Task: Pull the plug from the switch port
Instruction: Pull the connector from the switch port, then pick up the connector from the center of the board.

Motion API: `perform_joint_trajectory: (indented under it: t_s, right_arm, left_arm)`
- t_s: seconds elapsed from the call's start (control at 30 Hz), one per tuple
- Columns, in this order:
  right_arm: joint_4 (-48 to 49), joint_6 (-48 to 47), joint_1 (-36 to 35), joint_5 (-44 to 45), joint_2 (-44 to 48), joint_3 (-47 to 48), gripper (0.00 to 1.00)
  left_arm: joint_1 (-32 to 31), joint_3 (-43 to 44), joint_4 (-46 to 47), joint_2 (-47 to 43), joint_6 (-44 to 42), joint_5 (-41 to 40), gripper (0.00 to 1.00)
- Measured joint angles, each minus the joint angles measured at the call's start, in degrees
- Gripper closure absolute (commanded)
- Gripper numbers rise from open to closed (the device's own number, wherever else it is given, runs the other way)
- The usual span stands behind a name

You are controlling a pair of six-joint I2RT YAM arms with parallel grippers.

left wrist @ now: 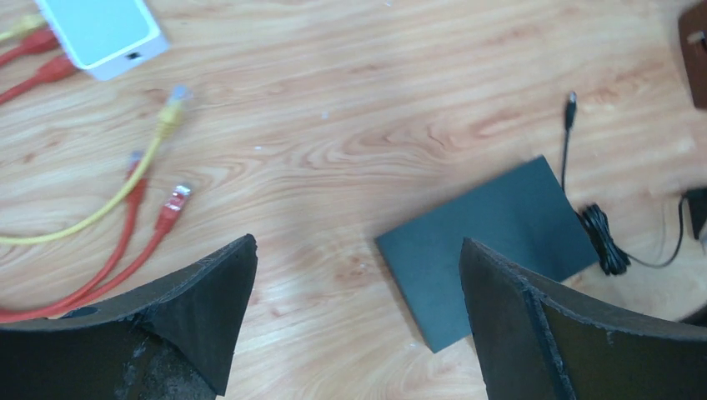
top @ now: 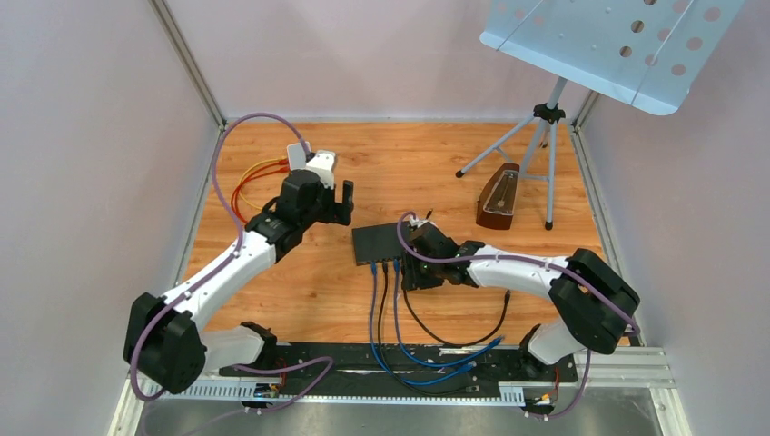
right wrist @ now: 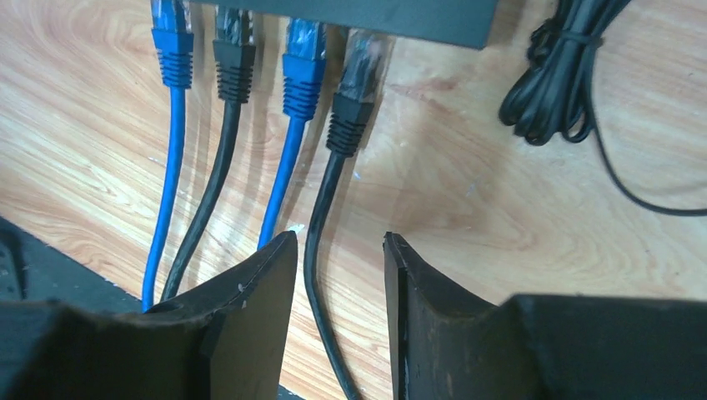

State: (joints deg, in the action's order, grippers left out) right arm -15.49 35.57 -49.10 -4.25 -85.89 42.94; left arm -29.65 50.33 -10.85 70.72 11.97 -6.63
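Plainly, left fingers (left wrist: 192,317) and right fingers (right wrist: 242,308) gape, the right straddling a black cable (right wrist: 321,225) reaching the switch (right wrist: 375,12).

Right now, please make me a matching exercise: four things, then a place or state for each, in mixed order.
1 left pincer
2 right pincer
3 black switch
4 metronome

A beside the music stand's legs
B open, a black cable running through its gap
C wide open, holding nothing
D blue and black cables at its near edge

Pairs: 1-C, 2-B, 3-D, 4-A
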Motion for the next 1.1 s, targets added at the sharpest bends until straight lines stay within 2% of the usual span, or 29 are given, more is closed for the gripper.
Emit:
perform_joint_trajectory:
  t_s: [0.2, 0.3, 0.37, 0.47, 0.73, 0.83, 0.93, 1.1]
  right_arm:
    - [-5.2, -0.6, -7.1, 7.1, -2.6, 3.2, 0.62]
    - [-7.1, -0.5, -9.3, 10.0, -4.3, 5.0, 0.68]
    - [-9.4, 0.1, -10.2, 12.4, -5.9, 7.0, 0.78]
    - [-12.5, 1.0, -11.1, 15.5, -7.9, 9.4, 0.98]
    - [-15.7, -0.6, -12.2, 19.2, -8.1, 11.0, 1.0]
    - [-18.4, -3.7, -11.8, 19.6, -3.5, 10.3, 1.0]
    - [-19.6, -6.1, -10.2, 19.1, 5.7, 10.3, 1.0]
    - [-19.2, -7.7, -0.8, 17.2, 21.0, 10.6, 1.0]
  left_arm:
    - [3.2, -1.6, 0.0, -3.9, 2.6, -2.7, 0.01]
    - [3.6, -2.3, -0.1, -4.6, 3.4, -3.3, 0.01]
    - [3.7, -2.8, -0.4, -4.9, 3.7, -3.6, 0.01]
    - [4.0, -3.1, -0.7, -5.0, 4.3, -4.0, 0.01]
    - [4.9, -3.2, -1.0, -5.4, 4.5, -4.3, 0.01]
    - [5.0, -3.2, -1.0, -5.4, 4.6, -4.2, 0.01]
    - [5.0, -3.2, -1.0, -5.4, 4.7, -4.0, 0.01]
    - [5.2, -3.2, -0.8, -4.9, 4.7, -3.3, 0.0]
